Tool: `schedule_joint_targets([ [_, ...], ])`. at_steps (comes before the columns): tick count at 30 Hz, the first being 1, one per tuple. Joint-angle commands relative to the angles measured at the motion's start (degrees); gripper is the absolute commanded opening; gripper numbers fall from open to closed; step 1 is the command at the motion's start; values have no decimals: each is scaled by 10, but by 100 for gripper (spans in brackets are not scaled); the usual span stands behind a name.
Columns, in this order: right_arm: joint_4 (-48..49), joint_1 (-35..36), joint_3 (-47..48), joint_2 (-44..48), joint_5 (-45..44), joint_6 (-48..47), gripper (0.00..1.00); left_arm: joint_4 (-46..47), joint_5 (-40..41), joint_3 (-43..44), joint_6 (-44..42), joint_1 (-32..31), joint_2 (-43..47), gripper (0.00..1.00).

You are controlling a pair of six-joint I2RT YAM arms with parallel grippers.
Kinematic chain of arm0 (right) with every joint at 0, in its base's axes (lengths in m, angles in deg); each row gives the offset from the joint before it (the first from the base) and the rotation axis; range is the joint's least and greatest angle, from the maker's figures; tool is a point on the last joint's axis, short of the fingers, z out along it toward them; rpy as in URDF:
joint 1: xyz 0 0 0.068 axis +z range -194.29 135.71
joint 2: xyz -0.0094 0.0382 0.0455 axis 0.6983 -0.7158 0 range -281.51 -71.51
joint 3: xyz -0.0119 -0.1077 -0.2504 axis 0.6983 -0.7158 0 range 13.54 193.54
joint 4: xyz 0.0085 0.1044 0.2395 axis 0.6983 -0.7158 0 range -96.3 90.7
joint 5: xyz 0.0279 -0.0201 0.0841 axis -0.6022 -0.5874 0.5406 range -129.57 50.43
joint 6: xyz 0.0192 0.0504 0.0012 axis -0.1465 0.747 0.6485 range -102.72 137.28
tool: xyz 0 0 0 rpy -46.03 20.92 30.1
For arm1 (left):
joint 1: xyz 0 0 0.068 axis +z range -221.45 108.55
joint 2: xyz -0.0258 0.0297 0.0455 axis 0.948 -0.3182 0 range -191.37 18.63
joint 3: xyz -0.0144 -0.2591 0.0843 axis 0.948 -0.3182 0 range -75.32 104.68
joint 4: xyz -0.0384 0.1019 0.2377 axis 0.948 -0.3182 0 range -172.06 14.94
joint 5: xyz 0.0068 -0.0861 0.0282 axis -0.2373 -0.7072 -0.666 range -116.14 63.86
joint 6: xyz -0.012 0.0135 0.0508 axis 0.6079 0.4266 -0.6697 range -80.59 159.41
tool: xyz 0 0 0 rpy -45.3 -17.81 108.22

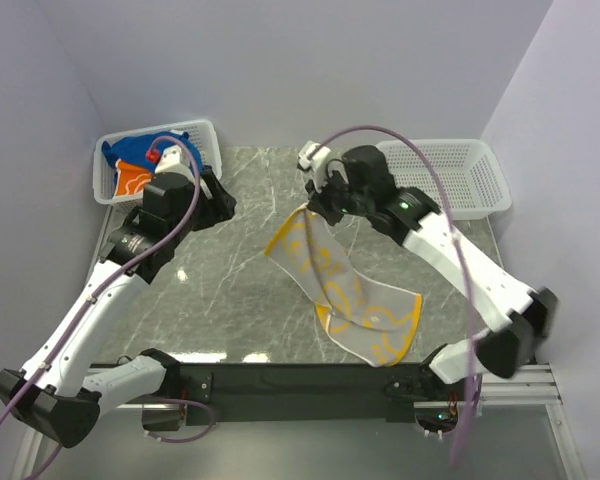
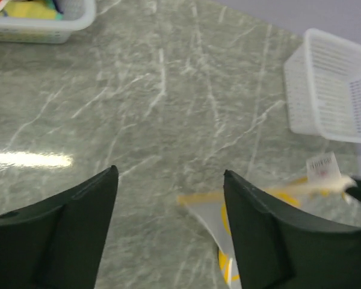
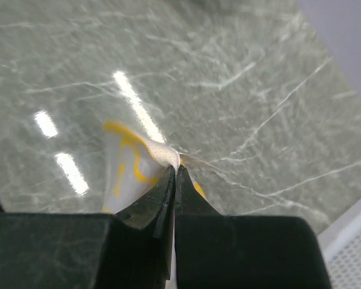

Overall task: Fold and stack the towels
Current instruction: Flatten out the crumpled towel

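Observation:
A white towel with yellow swirls hangs from my right gripper, which is shut on one corner. Its lower end lies crumpled on the table near the front. In the right wrist view the right gripper pinches the towel's corner above the table. My left gripper hovers left of the towel, open and empty. In the left wrist view the left gripper stands wide, with the towel's edge and its white tag beyond the right finger. A blue towel and an orange towel lie in the left basket.
A white mesh basket stands empty at the back right, seen also as the basket in the left wrist view. The grey marble table has walls on three sides. The left basket shows at the top left of the left wrist view.

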Motion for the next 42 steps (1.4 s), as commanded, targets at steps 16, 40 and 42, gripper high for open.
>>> schedule_joint_targets([
  [16, 90, -120, 64, -173, -156, 247, 71, 76, -85, -134, 14, 61, -82, 88],
  [40, 193, -245, -471, 98, -81, 435, 65, 27, -31, 95, 37, -17, -500, 65],
  [42, 189, -245, -476, 107, -93, 438, 65, 27, -27, 91, 38, -23, -504, 65],
])
